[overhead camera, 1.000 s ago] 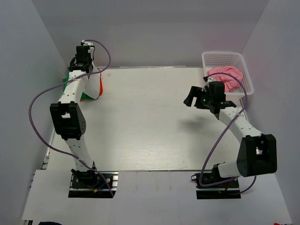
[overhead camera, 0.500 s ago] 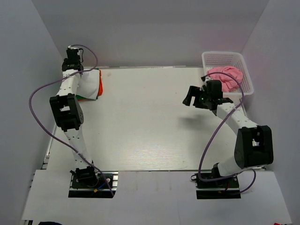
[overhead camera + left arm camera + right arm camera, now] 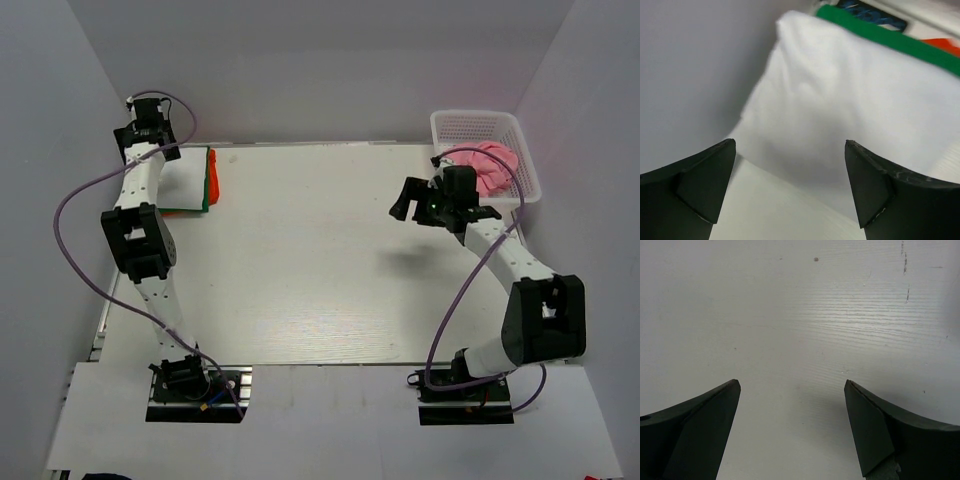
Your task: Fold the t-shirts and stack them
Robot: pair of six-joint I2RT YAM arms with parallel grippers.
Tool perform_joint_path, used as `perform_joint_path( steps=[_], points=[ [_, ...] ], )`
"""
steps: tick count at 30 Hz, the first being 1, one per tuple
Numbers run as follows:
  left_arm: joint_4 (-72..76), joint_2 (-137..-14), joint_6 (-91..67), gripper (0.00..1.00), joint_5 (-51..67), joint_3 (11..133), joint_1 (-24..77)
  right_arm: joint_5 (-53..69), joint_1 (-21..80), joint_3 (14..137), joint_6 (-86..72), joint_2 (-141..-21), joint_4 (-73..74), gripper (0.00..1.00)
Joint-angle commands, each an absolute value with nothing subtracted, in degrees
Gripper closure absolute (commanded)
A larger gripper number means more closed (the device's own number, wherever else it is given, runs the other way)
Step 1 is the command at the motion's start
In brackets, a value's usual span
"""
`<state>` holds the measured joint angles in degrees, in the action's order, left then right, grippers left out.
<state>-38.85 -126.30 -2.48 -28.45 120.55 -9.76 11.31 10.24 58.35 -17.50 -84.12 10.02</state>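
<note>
Left gripper (image 3: 790, 145), released and empty, has withdrawn behind the white t-shirt (image 3: 855, 100) topping the stack (image 3: 188, 182); right gripper (image 3: 792, 385) unclenched, pink t-shirt (image 3: 490, 165) pending.

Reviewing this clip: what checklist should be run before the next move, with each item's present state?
1. Left gripper open and empty: ok.
2. Right gripper open and empty above the table: ok.
3. White t-shirt lying on top of the green t-shirt and orange t-shirt: ok.
4. Pink t-shirt folded: not ok, bunched in the basket.
5. Stack edges squared: cannot tell.
</note>
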Motion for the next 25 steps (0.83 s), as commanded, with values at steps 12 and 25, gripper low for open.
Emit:
perform_joint_path(
  steps=[12, 25],
  points=[
    [-16.27, -75.96, -27.68, 0.0, 6.84, 59.37, 10.25, 14.15, 10.28, 38.42, -22.41, -60.33, 5.19, 0.1],
    [-20.12, -55.11, -34.28, 0.0, -1.85, 38.41, 18.63, 13.98, 10.28, 25.84, -24.43, -46.5, 1.58, 0.1]
  ],
)
